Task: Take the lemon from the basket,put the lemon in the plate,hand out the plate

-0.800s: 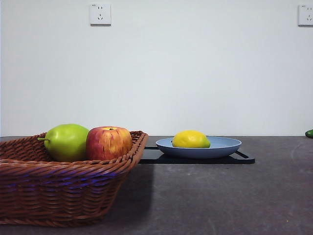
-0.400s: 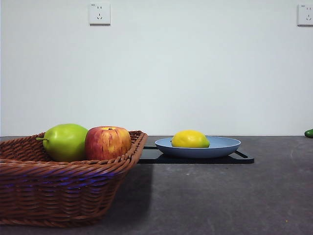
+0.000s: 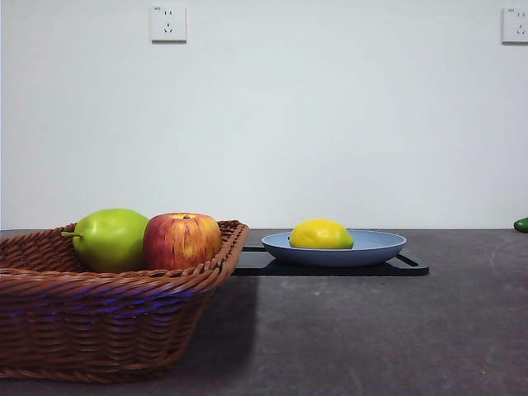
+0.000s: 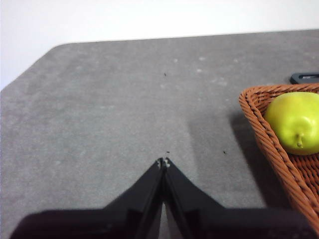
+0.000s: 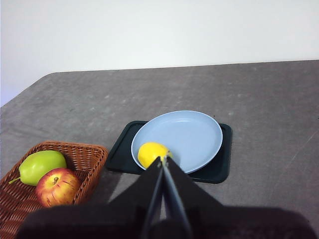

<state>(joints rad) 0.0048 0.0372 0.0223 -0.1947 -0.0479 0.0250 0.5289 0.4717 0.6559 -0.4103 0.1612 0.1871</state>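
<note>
The yellow lemon (image 3: 321, 234) (image 5: 151, 152) lies on the light-blue plate (image 3: 375, 245) (image 5: 192, 134), toward the basket side of it. The plate rests on a black tray. The brown wicker basket (image 3: 99, 322) (image 5: 89, 155) (image 4: 259, 117) stands at the near left in the front view. My right gripper (image 5: 163, 160) is shut and empty, held high above the table, looking down on plate and basket. My left gripper (image 4: 163, 163) is shut and empty over bare table, apart from the basket's corner. Neither arm appears in the front view.
A green pear (image 3: 111, 239) (image 5: 40, 166) (image 4: 295, 122) and a red-yellow apple (image 3: 182, 241) (image 5: 56, 186) lie in the basket. The flat black tray (image 3: 412, 266) (image 5: 222, 167) is under the plate. A small green thing (image 3: 521, 223) peeks in at the right edge.
</note>
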